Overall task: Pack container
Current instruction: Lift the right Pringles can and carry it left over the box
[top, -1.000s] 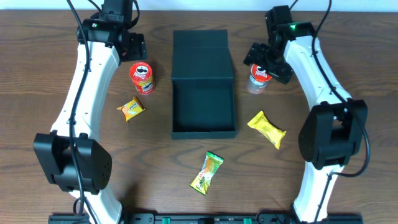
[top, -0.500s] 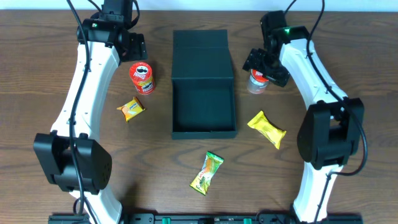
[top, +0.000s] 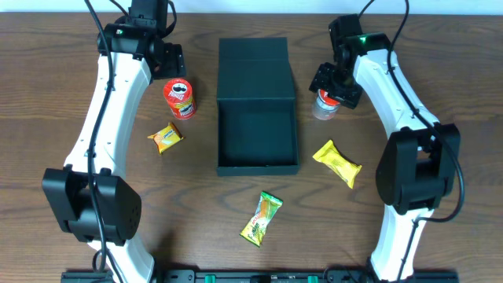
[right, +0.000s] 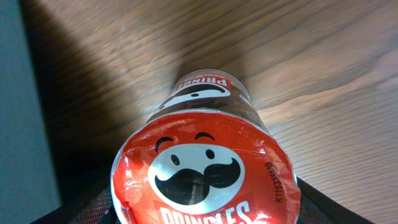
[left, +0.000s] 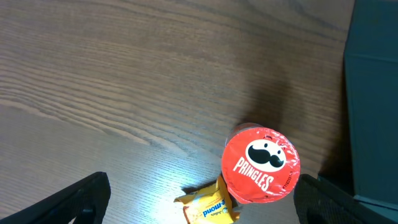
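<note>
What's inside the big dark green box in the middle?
Nothing that shows. The box is open, its lid laid back, and only its dark bare bottom is visible. The red can and yellow packet sit outside it. Its shadowy corners are too dark to check.

1. A wooden table fills almost the whole overhead view. Its top is dark brown and matte, and the grain runs from the table's left side to its right.
2. Beyond the table's far edge lies a narrow pale strip; whether it is wall or floor cannot be told.
3. Along the table's near edge runs a black rail with small green marks.
4. Light falls from above the table, and short, soft shadows lie on the wood.
5. The left wrist view shows a white glare on the tabletop. In the right wrist view the wood shines pale toward the right.
</note>
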Controlling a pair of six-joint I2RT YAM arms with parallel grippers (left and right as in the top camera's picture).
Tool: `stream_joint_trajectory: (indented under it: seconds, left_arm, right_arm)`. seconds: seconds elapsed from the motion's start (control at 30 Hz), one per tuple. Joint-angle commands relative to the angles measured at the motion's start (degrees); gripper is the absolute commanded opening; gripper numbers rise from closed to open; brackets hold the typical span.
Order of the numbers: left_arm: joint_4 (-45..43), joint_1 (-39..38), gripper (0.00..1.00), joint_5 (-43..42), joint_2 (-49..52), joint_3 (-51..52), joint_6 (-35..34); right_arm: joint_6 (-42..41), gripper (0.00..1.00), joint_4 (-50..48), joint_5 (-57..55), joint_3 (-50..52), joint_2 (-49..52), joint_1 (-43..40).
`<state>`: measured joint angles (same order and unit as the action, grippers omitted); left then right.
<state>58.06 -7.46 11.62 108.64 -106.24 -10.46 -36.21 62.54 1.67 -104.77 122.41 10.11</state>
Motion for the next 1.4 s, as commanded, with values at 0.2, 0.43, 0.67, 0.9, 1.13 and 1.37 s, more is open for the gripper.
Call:
stream_joint_trajectory:
  seconds: [0.2,0.43,0.67,0.9,1.13,1.37]
  left_arm:
    - [0.4,-0.1,0.96,1.0,0.3,-1.6,0.6]
    - [0.4,-0.1,0.96,1.0,0.3,-1.6,0.6]
    - [0.4,-0.1,0.96,1.0,0.3,-1.6,0.6]
    - [0.4,-0.1,0.95,1.0,0.3,-1.6,0.6]
    - [0.4,-0.1,0.96,0.8,0.3,-1.6,0.6]
    - [0.5,-0.1,0.96,0.7,0.3,-1.6,0.6]
  right_arm:
    - [3.6,0.71,0.3,15.1,-0.4,0.5,-0.4]
    - [4.1,0.65,4.1,19.9,-4.0,0.5,-5.3]
    - [7.7,0.65,7.9,27.2,-8.3,0.5,-9.2]
    - [10.6,0.67,10.2,40.0,-9.1,0.5,-9.6]
    - [10.6,0.66,15.9,49.0,-9.1,0.5,-7.5]
    - [11.4,0.72,15.1,53.1,-9.1,0.5,-2.1]
